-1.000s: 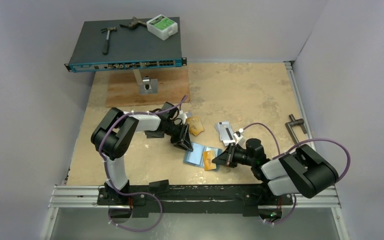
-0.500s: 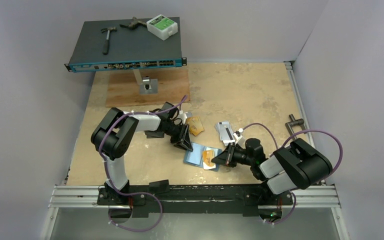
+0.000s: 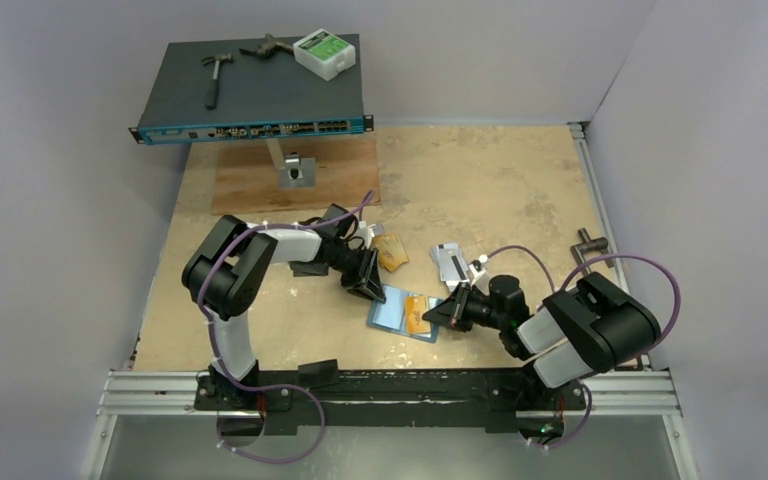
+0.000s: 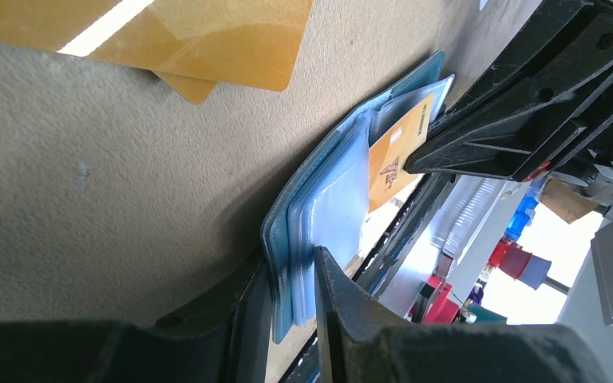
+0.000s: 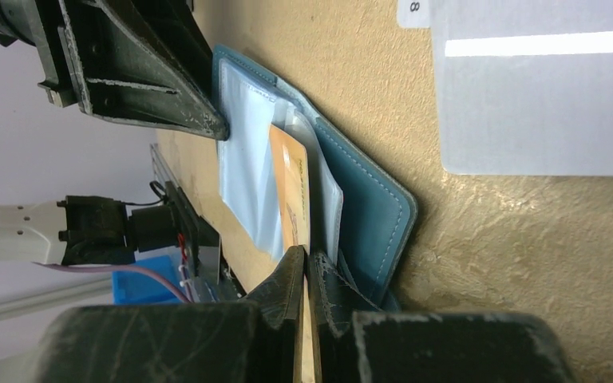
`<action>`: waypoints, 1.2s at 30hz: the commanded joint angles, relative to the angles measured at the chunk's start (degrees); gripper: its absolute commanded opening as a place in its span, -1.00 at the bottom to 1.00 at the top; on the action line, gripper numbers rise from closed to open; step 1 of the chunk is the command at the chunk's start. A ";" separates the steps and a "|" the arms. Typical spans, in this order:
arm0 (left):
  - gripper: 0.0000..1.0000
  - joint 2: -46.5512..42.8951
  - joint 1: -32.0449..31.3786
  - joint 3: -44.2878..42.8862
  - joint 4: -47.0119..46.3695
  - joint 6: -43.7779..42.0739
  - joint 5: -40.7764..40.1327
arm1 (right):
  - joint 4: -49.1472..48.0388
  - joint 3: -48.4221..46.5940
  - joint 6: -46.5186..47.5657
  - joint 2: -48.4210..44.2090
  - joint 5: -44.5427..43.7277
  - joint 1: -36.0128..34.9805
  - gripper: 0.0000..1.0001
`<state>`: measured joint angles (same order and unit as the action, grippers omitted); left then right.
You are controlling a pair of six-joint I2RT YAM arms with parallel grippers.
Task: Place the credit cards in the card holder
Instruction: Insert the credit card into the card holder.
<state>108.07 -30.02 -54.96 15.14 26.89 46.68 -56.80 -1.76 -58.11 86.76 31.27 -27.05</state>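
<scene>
The teal card holder (image 3: 392,308) lies open on the table between both grippers. My left gripper (image 3: 367,287) is part open around its left edge (image 4: 294,271), pinning the holder's leaves (image 4: 331,199). My right gripper (image 3: 442,314) is shut on an orange card (image 5: 290,191), whose far end sits in among the holder's pale pockets (image 5: 243,159); the gripper's tips (image 5: 307,267) are at the holder's teal cover (image 5: 367,199). The same card shows in the left wrist view (image 4: 399,148). Two more orange cards (image 3: 392,250) and some silver cards (image 3: 450,262) lie on the table behind.
A network switch (image 3: 250,90) on a stand at the back left carries a hammer and a white box. A wooden board (image 3: 295,175) lies under it. A black folded object (image 3: 310,265) lies by my left arm. A black metal handle (image 3: 590,255) lies at the right edge.
My right gripper has moved left with the orange card, sliding it further over the open holder. My left gripper has stayed on the holder's edge.
</scene>
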 commanded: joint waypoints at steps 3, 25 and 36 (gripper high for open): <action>-0.53 -2.02 -0.49 -0.48 -0.70 -0.21 1.65 | -0.29 -1.10 -0.83 1.13 -5.83 -0.10 -1.00; -0.53 -1.31 -0.71 0.77 -2.95 2.26 3.07 | 16.02 -4.91 1.33 -7.08 -12.15 -6.15 -1.00; -0.58 -0.93 -0.75 1.56 -5.16 3.94 3.76 | 18.75 -5.14 1.35 -6.52 -11.39 -7.00 -1.00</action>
<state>108.07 -30.46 -54.37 12.56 29.52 48.64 -38.81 -6.39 -57.43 76.69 21.19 -33.69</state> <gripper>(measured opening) 0.215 0.004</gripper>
